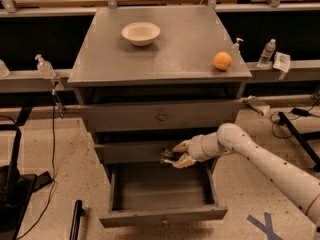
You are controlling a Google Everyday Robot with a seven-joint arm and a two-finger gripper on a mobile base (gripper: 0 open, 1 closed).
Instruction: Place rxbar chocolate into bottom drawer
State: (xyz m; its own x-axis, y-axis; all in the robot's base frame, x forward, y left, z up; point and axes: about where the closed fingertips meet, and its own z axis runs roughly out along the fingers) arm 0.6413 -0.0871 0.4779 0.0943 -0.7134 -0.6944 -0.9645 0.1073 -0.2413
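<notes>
1. Rxbar chocolate [165, 157], a small flat dark wrapped bar, sits at the fingertips of the pale two-finger gripper [174, 155]. Its label markings are too small to read.
2. The gripper hangs in front of the middle grey drawer [130, 151], above the back part of the bottom drawer. Its fingers [182, 146] are narrowed around the bar, one above it and one below.
3. The bottom drawer [160, 186], a wide shallow grey metal tray, is pulled well out of the grey metal cabinet [160, 59]. A small round knob sits on its front.
4. The white arm [260, 161] reaches in from the lower right.
5. The top grey drawer [125, 116] is closed and has a small knob at its centre.
6. On the cabinet top, a shallow cream bowl [141, 33] stands towards the back left. A round orange fruit [222, 61] lies near the right edge, well apart from the bowl.
7. A clear plastic bottle [268, 51] stands on the ledge to the right; no writing on it can be read.
</notes>
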